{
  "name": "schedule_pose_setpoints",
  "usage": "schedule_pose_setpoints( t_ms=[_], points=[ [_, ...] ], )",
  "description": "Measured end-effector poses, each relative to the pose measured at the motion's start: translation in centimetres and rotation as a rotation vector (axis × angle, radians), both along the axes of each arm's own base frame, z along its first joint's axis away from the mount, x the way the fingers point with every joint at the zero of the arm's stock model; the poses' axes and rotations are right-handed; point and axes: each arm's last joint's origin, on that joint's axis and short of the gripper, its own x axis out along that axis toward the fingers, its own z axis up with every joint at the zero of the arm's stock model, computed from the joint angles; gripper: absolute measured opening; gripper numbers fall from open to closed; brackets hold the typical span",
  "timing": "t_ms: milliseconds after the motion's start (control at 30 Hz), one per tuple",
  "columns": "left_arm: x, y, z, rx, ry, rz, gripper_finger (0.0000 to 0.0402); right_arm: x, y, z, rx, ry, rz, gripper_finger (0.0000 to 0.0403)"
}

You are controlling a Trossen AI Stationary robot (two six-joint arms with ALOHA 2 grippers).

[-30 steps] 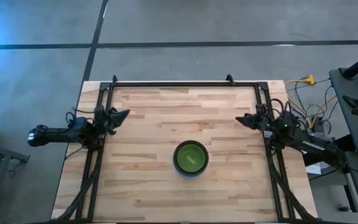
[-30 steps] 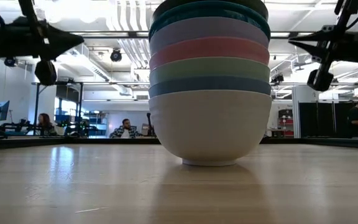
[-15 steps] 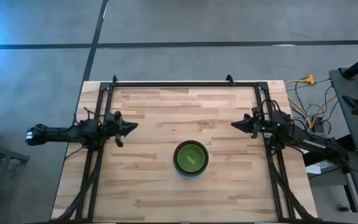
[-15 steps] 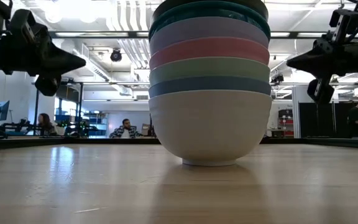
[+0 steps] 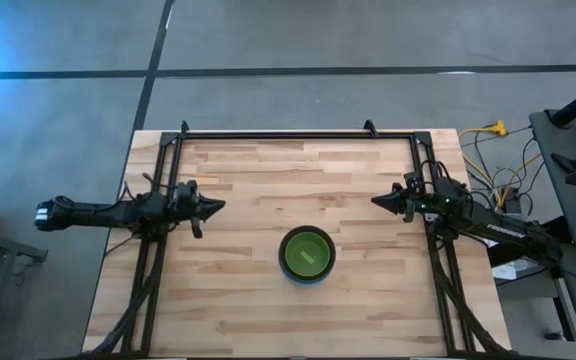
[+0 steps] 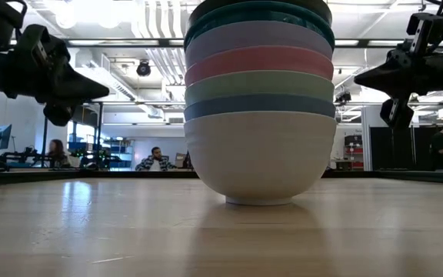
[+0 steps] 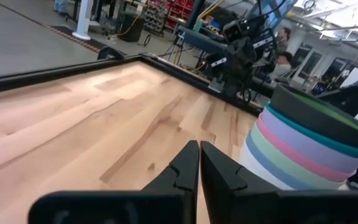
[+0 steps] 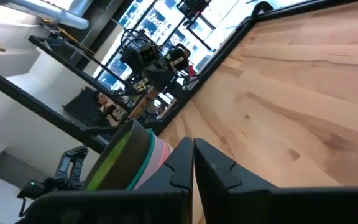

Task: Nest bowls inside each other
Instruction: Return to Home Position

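Stack: the bowls (image 5: 307, 255) sit nested in one upright pile near the middle of the bench (image 5: 258, 300).
Order from the bench up: white bowl (image 6: 260, 158), blue bowl (image 6: 260, 106), pale green bowl (image 6: 260, 85), pink bowl (image 6: 260, 63), lavender bowl (image 6: 260, 40), teal bowl (image 6: 260, 17). The low view cuts off above that, so the next ones up cannot be told.
Top: from above, a bright green bowl (image 5: 307, 252) shows as the innermost.
Left pincer (image 5: 215, 207): over the bench's left side and raised off the wood. Its fingers are pressed together on nothing and its tip is turned inward.
Right pincer (image 5: 378, 201): over the right side, also raised. Its fingers are together and empty, and its tip faces the left one.
Stack and pincers: the pile stands between the two, well apart from both and touched by neither.
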Motion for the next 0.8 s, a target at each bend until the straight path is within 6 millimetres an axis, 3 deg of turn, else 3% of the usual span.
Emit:
schedule_pose_setpoints(
  t_ms=[467, 633, 800],
  points=[
    [0.30, 0.00, -0.39, 0.001, 0.044, 0.000, 0.0000, 0.00, 0.01, -0.01, -0.015, 0.002, 0.004, 0.0009],
    [0.38, -0.01, -0.53, 0.001, 0.059, -0.001, 0.0000, 0.03, 0.08, -0.15, -0.479, 0.040, 0.055, 0.0009],
    [0.40, -0.01, -0.58, 0.001, 0.065, -0.001, 0.0000, 0.02, -0.01, -0.17, -0.652, 0.061, 0.036, 0.0009]
  ],
)
